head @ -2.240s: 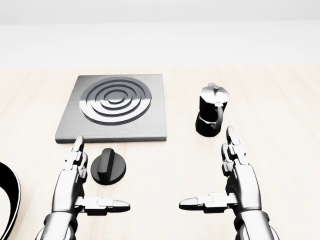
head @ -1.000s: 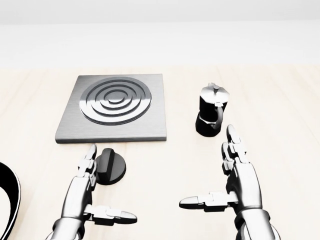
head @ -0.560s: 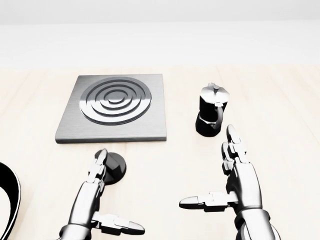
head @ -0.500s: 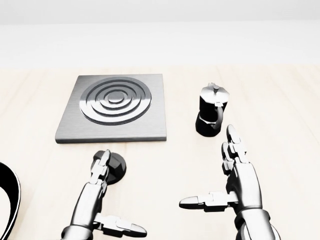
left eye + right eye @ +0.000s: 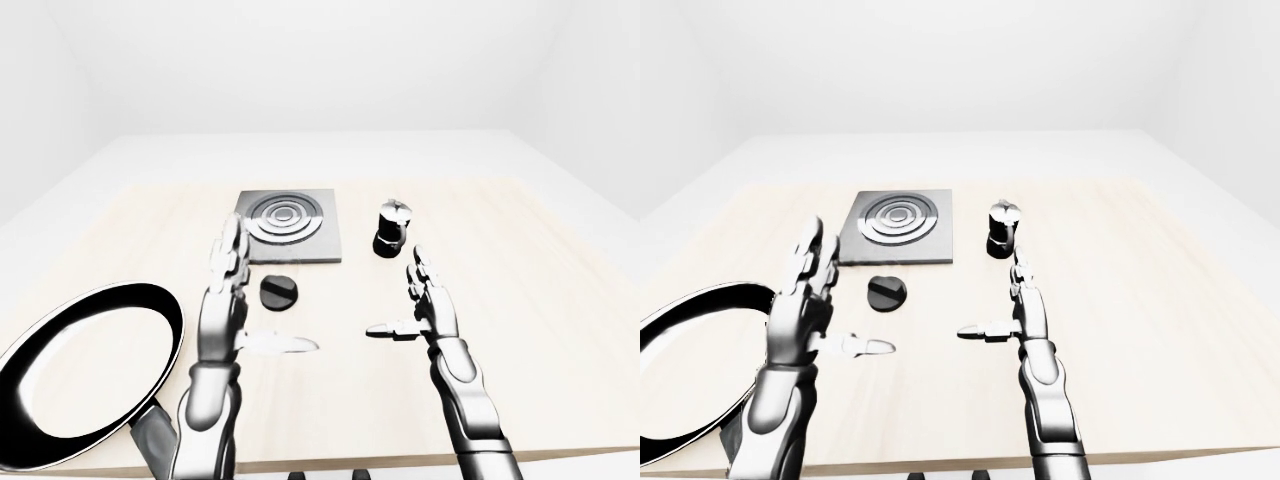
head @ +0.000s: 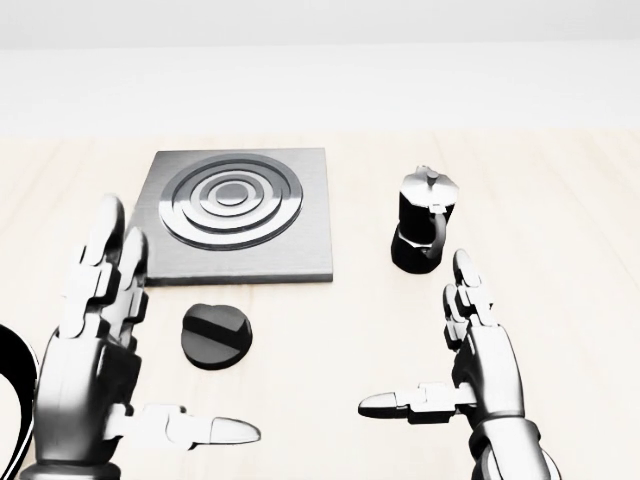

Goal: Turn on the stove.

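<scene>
Two hands hang over the pale wooden surface (image 6: pixel 560 250), both with fingers spread apart and holding nothing. In the head view the left hand (image 6: pixel 95 360) is raised at 8 o'clock, its thumb jutting right; the right hand (image 6: pixel 478 365) sits at 5 o'clock. Between them lies the black stove knob (image 6: pixel 214 335), now turned. At 12 o'clock of the knob lies the grey stove plate (image 6: pixel 232 215), with the moka pot (image 6: pixel 424 232) at the plate's 3 o'clock and a black pan (image 5: pixel 85 370) at far left.
</scene>
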Controlling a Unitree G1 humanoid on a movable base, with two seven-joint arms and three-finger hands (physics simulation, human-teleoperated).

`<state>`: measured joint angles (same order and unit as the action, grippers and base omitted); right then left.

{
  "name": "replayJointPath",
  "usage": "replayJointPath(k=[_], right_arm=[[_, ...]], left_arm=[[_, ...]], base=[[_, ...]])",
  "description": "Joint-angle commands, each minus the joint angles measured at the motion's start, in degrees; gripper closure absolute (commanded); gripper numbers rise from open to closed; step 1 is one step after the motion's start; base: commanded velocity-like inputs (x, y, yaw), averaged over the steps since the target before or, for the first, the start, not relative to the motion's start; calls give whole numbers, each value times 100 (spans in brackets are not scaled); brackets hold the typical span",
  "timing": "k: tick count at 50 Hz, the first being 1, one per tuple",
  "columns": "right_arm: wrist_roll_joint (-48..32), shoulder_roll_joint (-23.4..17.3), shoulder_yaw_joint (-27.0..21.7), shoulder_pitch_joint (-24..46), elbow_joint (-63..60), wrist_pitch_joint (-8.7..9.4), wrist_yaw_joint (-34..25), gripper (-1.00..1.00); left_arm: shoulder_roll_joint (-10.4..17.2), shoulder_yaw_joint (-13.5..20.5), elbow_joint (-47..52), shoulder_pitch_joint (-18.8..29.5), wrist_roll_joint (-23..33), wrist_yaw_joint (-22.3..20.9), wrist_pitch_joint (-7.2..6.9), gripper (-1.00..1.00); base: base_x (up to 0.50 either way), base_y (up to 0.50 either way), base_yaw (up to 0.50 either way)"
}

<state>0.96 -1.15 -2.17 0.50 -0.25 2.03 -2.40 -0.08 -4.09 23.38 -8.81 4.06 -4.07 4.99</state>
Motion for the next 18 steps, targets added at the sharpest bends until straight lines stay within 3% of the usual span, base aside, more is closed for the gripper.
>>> replayJointPath(k=[1, 4, 10, 13, 15, 18], right_arm=[[1, 0, 0, 0, 1, -2, 0, -100], [0, 0, 0, 0, 0, -1, 0, -100], [-1, 0, 0, 0, 0, 1, 0, -100], [0, 1, 0, 0, 0, 0, 1, -100], [-2, 0, 0, 0, 0, -1, 1, -100], [-1, 0, 0, 0, -1, 1, 0, -100]], left_arm=[[-43, 805, 2243, -235, -720, 232, -31, -100], [-62, 859, 2380, -226, -748, 208, -154, -100], [-74, 1108, 2829, -165, -958, 175, -563, -100], [-93, 1241, 2994, -147, -1052, 151, -671, -100], [-94, 1356, 3252, -113, -1173, 169, -906, -100], [-114, 1433, 3460, -106, -1246, 163, -999, -100]], base=[[0, 0, 0], [0, 0, 0], [0, 0, 0], [0, 0, 0], [0, 0, 0], [0, 0, 0]])
